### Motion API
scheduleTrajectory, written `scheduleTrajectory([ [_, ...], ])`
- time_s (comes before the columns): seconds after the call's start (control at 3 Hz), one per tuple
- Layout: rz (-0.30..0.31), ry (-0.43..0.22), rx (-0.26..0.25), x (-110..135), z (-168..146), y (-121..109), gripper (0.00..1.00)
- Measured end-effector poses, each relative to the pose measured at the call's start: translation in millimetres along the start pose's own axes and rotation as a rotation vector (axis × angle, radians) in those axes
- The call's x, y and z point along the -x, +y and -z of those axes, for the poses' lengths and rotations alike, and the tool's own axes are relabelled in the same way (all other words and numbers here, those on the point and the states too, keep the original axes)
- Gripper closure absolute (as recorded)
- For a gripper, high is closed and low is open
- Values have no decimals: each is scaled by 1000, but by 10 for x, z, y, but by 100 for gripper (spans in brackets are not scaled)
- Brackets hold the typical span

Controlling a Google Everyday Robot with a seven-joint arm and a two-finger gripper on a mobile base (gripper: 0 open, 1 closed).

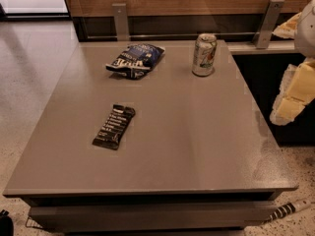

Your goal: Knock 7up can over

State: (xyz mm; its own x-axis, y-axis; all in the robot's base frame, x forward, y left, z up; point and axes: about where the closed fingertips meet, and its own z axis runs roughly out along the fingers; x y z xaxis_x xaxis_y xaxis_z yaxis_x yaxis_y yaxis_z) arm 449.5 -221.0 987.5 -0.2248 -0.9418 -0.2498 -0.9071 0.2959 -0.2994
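Can (204,54): one, upright, at 1 o'clock on the table (197,146), near the far edge.
Gripper (289,104): one, cream-coloured, at 3 o'clock, off the table's right edge, well apart from the can; spread fully open.
Bag (135,59): one, blue, at 11 o'clock.
Bar (114,126): one, black-wrapped, lying flat at 8 o'clock.

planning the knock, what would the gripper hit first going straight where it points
Likely the table's right edge, not the 7up can; the gripper hangs at right, pointing down. Depth unclear.
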Motion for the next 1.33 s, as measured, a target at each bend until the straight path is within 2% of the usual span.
scheduleTrajectory([
  [0.33,-71,-88,-81,-109,-47,-356,0],
  [0.67,-141,-234,-146,-239,-217,-664,0],
  [1.0,-197,-456,-251,-193,-244,-1093,0],
  [1.33,-239,-664,-283,-77,-315,-1358,0],
])
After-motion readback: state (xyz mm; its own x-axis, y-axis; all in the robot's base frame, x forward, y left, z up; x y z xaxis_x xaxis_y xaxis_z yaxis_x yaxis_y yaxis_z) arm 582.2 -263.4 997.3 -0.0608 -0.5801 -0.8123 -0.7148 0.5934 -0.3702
